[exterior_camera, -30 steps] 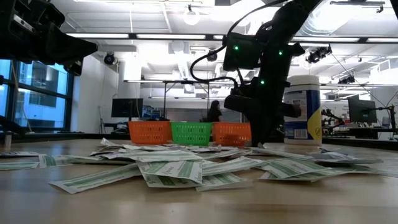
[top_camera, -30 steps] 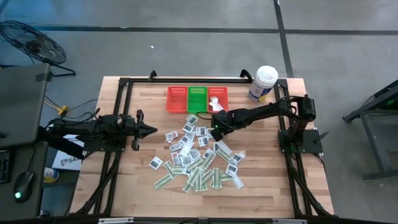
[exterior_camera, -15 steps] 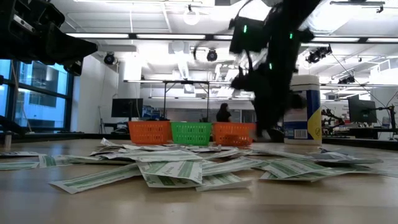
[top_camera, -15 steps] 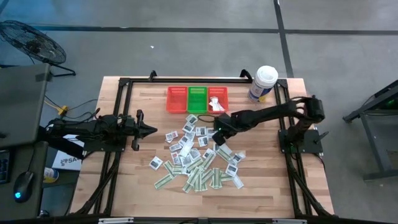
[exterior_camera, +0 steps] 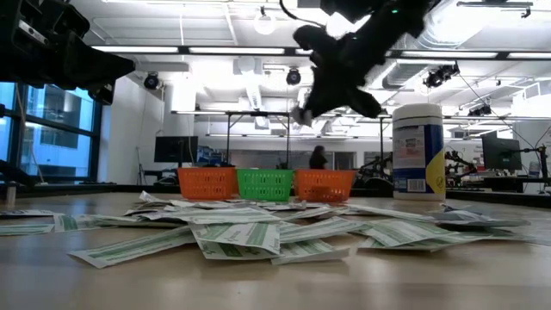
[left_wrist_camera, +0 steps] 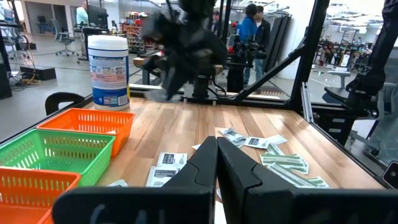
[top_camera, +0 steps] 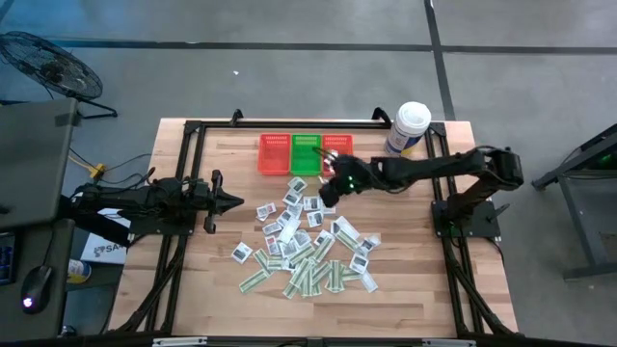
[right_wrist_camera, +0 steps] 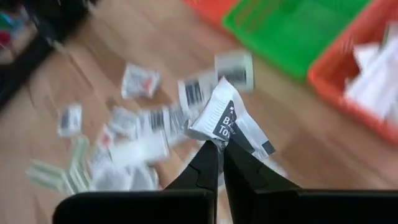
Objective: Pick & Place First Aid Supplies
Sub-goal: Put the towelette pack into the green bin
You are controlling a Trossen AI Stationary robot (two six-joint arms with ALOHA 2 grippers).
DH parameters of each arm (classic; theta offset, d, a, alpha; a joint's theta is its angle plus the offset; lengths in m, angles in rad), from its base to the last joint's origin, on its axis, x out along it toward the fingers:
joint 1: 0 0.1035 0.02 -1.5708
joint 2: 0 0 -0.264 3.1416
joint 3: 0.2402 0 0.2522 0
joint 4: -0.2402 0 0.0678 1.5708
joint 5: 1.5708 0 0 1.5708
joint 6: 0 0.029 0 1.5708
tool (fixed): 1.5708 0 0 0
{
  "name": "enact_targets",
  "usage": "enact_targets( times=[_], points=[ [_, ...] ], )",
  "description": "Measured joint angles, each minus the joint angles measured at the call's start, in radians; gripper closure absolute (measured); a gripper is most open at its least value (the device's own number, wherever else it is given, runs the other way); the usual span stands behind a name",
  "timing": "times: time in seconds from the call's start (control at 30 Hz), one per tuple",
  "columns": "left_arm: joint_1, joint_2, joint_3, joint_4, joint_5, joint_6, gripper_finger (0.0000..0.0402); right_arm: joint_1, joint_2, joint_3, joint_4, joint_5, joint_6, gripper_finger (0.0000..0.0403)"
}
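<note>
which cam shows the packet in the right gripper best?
Right wrist view: the white packet is large and pinched at the tips of the shut right gripper. In the low view it is a small pale scrap under the raised arm. In the high and left wrist views I cannot make it out.

Two dark jointed arms, the right arm [top_camera: 424, 172] showing green indicator lights.

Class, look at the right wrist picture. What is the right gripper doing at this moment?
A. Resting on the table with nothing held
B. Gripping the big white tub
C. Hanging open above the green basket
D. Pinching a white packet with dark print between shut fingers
D: the right gripper is shut on a crumpled white packet with dark print, held up above the scattered packets.
</note>
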Motion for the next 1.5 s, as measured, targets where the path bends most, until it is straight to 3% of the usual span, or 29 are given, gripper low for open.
enact_targets(
  times=[0.27, 0.77, 1.17, 1.5],
  points=[
    [0.0, 0.0, 0.0, 0.0, 0.0, 0.0, 0.04, -0.087, 0.106, 0.153, 0.014, -0.017, -0.115, 0.0398],
    [0.0, 0.0, 0.0, 0.0, 0.0, 0.0, 0.04, -0.184, 0.364, 0.414, -0.024, -0.036, -0.161, 0.0397],
    [0.0, 0.0, 0.0, 0.0, 0.0, 0.0, 0.04, -0.243, 0.468, 0.427, -0.086, -0.071, -0.074, 0.039],
    [0.0, 0.0, 0.0, 0.0, 0.0, 0.0, 0.04, -0.243, 0.466, 0.429, -0.111, -0.059, -0.072, 0.0336]
  ],
)
